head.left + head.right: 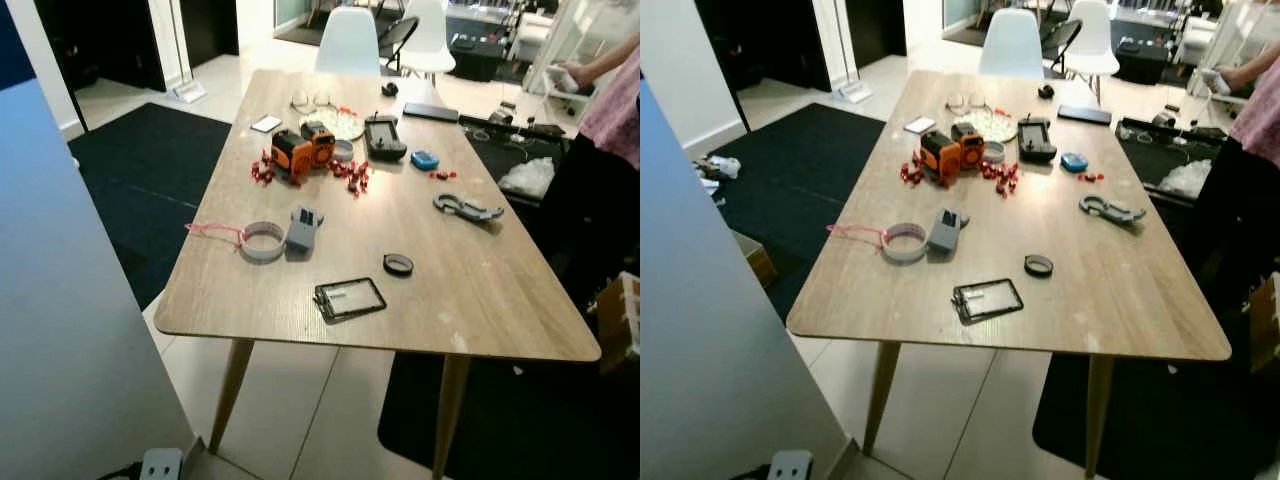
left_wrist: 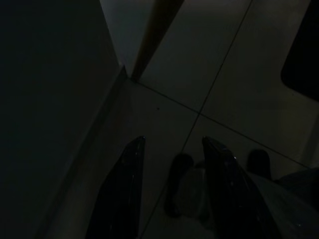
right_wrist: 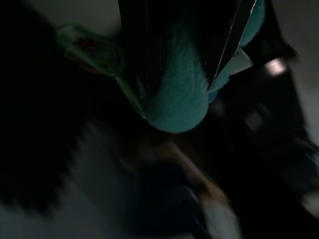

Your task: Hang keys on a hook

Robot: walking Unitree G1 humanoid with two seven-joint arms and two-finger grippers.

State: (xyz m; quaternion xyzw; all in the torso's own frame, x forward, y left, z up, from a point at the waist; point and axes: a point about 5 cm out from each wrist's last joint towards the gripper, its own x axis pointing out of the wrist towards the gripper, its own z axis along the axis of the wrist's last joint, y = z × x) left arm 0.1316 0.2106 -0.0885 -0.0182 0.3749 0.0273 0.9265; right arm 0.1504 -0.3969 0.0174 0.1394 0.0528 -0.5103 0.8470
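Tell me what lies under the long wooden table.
Under the long wooden table show pale floor tiles, two angled wooden legs and the edge of a dark rug. The tabletop covers the floor further back, so anything there stays unseen.

Light wood-grain table (image 1: 480, 290) showing pale tan. Orange-and-black device (image 1: 303, 149) sitting amid red bits (image 1: 352, 176). Blue oval object (image 1: 425, 159) at the device's 3 o'clock. White chair (image 1: 348, 42) at 12 o'clock. Teal fuzzy thing (image 3: 182, 97) showing between right gripper's (image 3: 192, 55) black fingers.
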